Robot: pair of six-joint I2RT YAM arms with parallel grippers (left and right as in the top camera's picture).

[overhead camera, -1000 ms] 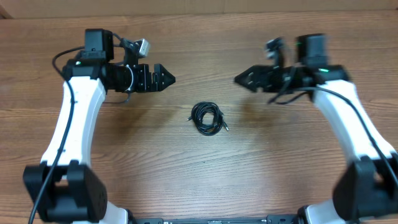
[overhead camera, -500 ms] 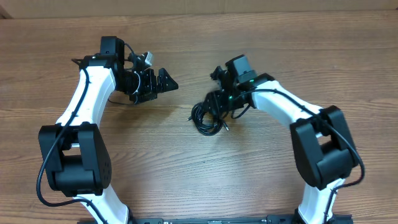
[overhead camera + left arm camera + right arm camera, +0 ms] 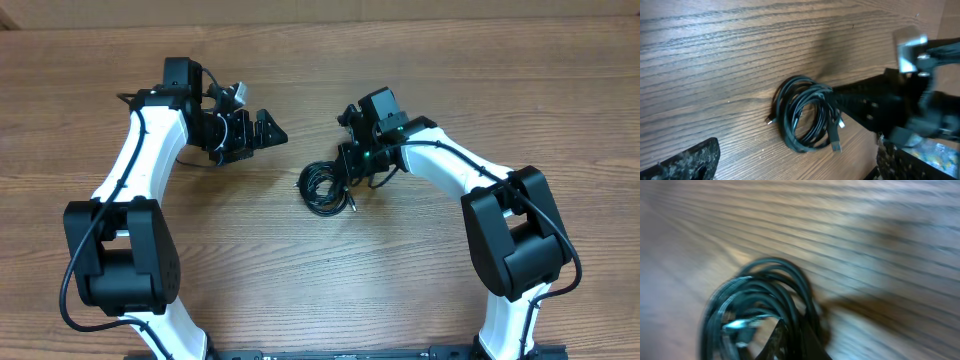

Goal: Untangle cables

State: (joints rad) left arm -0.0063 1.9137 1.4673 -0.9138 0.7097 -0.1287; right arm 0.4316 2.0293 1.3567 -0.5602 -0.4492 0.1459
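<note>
The cables point(image 3: 320, 190) lie as one small black coil on the wooden table, between the two arms. My right gripper point(image 3: 349, 178) reaches down onto the coil's right edge and is shut on its strands. In the right wrist view the blurred cables point(image 3: 757, 302) loop around the closed gripper point(image 3: 791, 341). In the left wrist view the cables point(image 3: 802, 117) show a silver-tipped plug point(image 3: 836, 145), and the right arm's fingers point(image 3: 860, 97) clamp the coil from the right. My left gripper point(image 3: 268, 130) hovers open up and left of the coil, nothing between its fingertips point(image 3: 690, 160).
Bare wood-grain table point(image 3: 480, 70) spreads all around the coil. A pale strip point(image 3: 320, 8) runs along the table's far edge. Both white arms bend inward from the near corners.
My right arm swung in from the right, came down on the coil and shut on it. The coil slid slightly left. The left arm changed its pose; its gripper stayed open.
</note>
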